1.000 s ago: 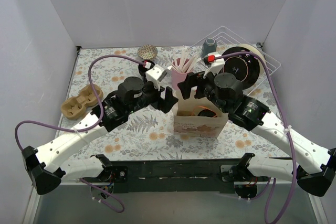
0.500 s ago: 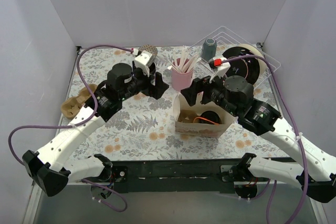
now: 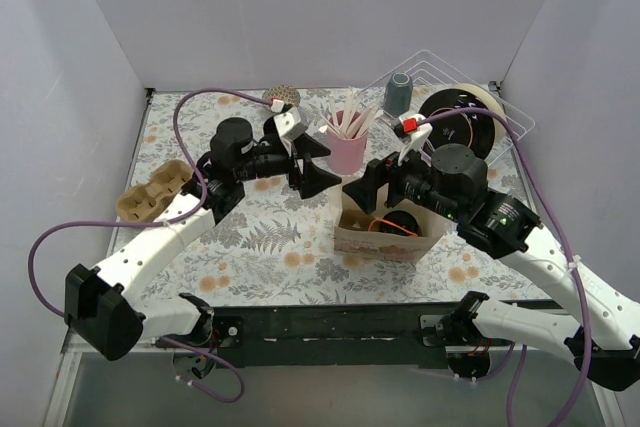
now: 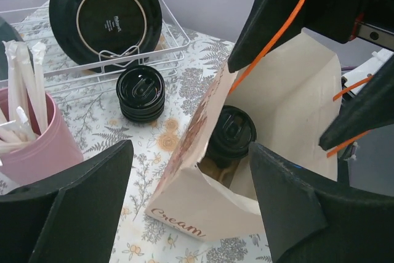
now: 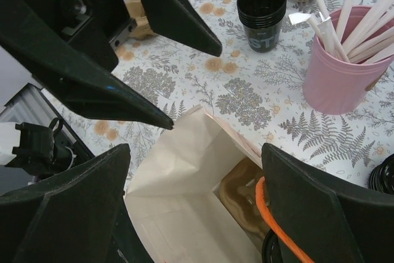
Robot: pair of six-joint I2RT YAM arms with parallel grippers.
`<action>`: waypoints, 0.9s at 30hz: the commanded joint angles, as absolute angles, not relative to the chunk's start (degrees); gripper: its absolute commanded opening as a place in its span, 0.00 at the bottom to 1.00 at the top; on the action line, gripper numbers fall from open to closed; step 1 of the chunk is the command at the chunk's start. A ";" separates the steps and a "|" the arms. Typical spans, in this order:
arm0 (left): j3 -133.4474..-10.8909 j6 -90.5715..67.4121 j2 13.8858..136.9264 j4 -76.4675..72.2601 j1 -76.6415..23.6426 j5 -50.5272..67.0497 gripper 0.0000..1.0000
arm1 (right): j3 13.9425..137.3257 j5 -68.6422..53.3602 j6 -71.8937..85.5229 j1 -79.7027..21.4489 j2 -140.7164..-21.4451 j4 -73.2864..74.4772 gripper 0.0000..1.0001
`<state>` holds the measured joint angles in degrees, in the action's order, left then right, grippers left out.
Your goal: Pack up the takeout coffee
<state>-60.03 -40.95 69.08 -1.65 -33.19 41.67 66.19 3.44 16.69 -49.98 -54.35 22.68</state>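
Black-lidded takeout coffee (image 4: 231,132) stood upright in paper bag (image 4: 178,207), beneath right gripper (image 5: 194,152); left gripper (image 4: 189,149) beside; both jaws wide open, empty.

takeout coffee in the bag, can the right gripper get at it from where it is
Probably yes: the bag stands open, the right gripper hangs open over its mouth, and nothing covers the takeout coffee inside.
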 commanded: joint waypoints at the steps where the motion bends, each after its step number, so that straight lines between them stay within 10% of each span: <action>1: -63.10 -39.46 71.71 -6.76 -32.87 45.70 0.75 | 66.53 -1.48 15.91 -49.04 -52.65 22.41 0.94; 27: -69.79 -37.01 83.41 -8.18 -35.77 60.12 0.73 | 67.50 -3.52 17.14 -47.02 -51.15 26.46 0.94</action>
